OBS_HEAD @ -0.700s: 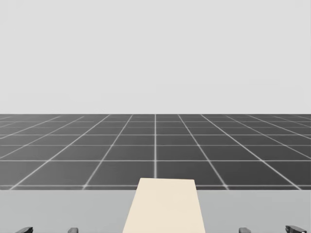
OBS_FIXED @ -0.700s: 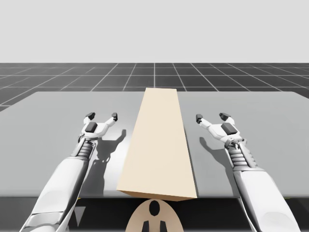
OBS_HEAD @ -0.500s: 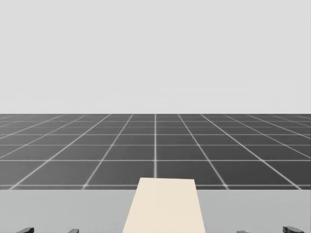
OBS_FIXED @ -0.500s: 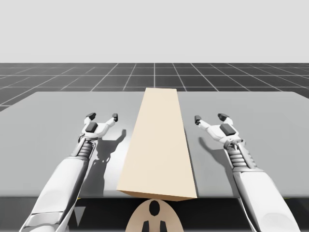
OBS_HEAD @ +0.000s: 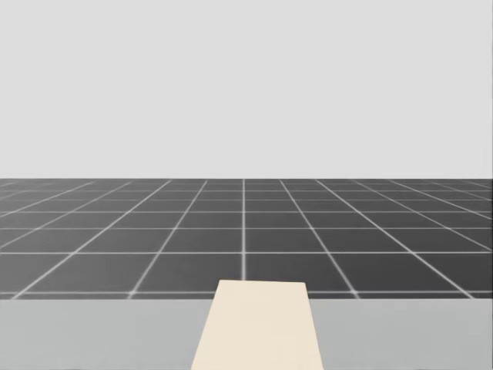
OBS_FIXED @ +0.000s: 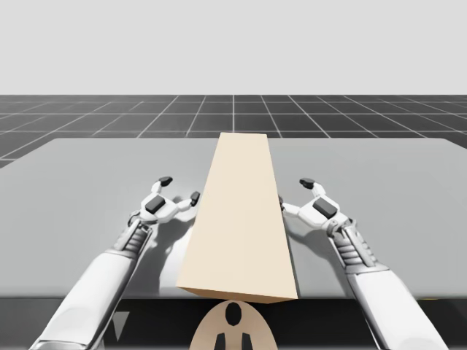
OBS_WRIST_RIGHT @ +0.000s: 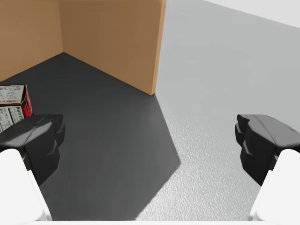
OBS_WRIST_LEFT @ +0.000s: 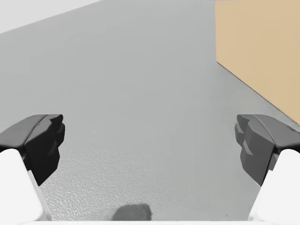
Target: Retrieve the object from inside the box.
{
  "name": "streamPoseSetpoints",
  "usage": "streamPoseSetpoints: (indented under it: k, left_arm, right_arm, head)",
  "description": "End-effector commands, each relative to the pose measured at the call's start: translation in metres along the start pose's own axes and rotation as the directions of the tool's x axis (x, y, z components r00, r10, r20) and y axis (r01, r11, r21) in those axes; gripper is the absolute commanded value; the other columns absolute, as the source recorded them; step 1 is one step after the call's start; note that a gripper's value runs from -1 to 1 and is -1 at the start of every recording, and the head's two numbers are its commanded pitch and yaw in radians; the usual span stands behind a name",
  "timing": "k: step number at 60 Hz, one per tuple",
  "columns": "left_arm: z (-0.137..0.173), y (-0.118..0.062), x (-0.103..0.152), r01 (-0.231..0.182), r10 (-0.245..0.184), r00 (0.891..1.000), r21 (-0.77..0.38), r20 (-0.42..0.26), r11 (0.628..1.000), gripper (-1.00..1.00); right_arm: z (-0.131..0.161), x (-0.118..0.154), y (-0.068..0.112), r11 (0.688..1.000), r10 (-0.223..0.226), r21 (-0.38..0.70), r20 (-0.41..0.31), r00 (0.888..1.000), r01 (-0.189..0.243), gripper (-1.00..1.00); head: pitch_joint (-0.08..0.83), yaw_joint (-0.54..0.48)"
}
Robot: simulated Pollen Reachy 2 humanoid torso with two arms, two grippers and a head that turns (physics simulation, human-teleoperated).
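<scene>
A long tan box [OBS_FIXED: 241, 211] lies down the middle of the grey desk [OBS_FIXED: 87, 175], running from 12 o'clock to 6 o'clock in the high view. Its top is a plain closed face.

My left pincer [OBS_FIXED: 180, 188] sits on the box's 9 o'clock side. Its fingers are spread wide apart with nothing between them, and the inner fingertip is just beside the box's long wall. In the left wrist view, bare desk lies between the dark pads [OBS_WRIST_LEFT: 42, 140], and the tan wall stands ahead of the finger on the box's side.

My right pincer [OBS_FIXED: 295, 194] sits on the box's 3 o'clock side, also spread wide and holding nothing. Its inner fingertip is at the box's open side, just reaching in under the top.

The right wrist view looks onto a shadowed dark floor closed in by two tan walls that meet in a corner. A red item [OBS_WRIST_RIGHT: 13, 107] with a pale printed face rests on that floor, just ahead of the pincer's box-side finger. It is partly cut off, so I cannot tell whether it is a can or a carton.
</scene>
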Motion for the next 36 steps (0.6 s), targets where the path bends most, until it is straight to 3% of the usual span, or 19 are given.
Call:
streamPoseSetpoints:
  k: [1, 3, 6, 9, 10, 13, 16, 23, 32, 36]
  left_arm:
    - [0.009, -0.024, 0.003, 0.050, -0.042, 0.998, -0.212, 0.038, 0.976, -1.00]
    - [0.012, -0.030, 0.005, 0.068, -0.054, 0.997, -0.255, 0.061, 0.964, -1.00]
    - [0.015, -0.035, 0.006, 0.080, -0.060, 0.995, -0.290, 0.077, 0.954, -1.00]
    - [0.016, -0.041, 0.007, 0.103, -0.078, 0.993, -0.317, 0.093, 0.943, -1.00]
    - [0.017, -0.042, 0.007, 0.111, -0.084, 0.992, -0.325, 0.097, 0.939, -1.00]
    - [0.017, -0.046, 0.006, 0.119, -0.090, 0.991, -0.339, 0.100, 0.933, -1.00]
    - [0.017, -0.048, 0.005, 0.134, -0.107, 0.990, -0.342, 0.096, 0.930, -1.00]
    - [0.015, -0.051, 0.003, 0.144, -0.119, 0.989, -0.347, 0.091, 0.927, -1.00]
    - [0.014, -0.055, 0.001, 0.161, -0.139, 0.987, -0.357, 0.084, 0.920, -1.00]
    - [0.014, -0.056, 0.000, 0.168, -0.148, 0.985, -0.360, 0.083, 0.918, -1.00]
  right_arm:
    - [0.002, 0.000, 0.020, 0.980, 0.029, 0.194, 0.044, 0.999, -0.037, -1.00]
    - [0.004, 0.001, 0.028, 0.965, 0.047, 0.253, 0.076, 0.996, -0.064, -1.00]
    - [0.006, 0.003, 0.035, 0.949, 0.041, 0.306, 0.097, 0.994, -0.069, -1.00]
    - [0.005, 0.002, 0.045, 0.942, 0.080, 0.312, 0.148, 0.986, -0.123, -1.00]
    - [0.005, 0.001, 0.048, 0.930, 0.064, 0.352, 0.136, 0.989, -0.109, -1.00]
    - [0.004, -0.001, 0.054, 0.933, 0.064, 0.341, 0.156, 0.986, -0.115, -1.00]
    - [0.001, -0.005, 0.058, 0.920, 0.089, 0.364, 0.159, 0.983, -0.142, -1.00]
    - [-0.011, -0.017, 0.061, 0.913, 0.062, 0.391, 0.150, 0.987, -0.117, -1.00]
    - [-0.036, -0.031, 0.059, 0.903, 0.070, 0.410, 0.158, 0.985, -0.130, -1.00]
    - [-0.046, -0.038, 0.060, 0.893, 0.052, 0.433, 0.168, 0.984, -0.121, -1.00]
  head:
    - [-0.006, -0.01]
    - [-0.006, -0.01]
    - [-0.007, -0.01]
    - [-0.007, -0.01]
    - [-0.007, -0.01]
    - [-0.007, -0.01]
    - [-0.008, -0.02]
    - [-0.005, -0.02]
    - [0.001, -0.03]
    - [0.004, -0.03]
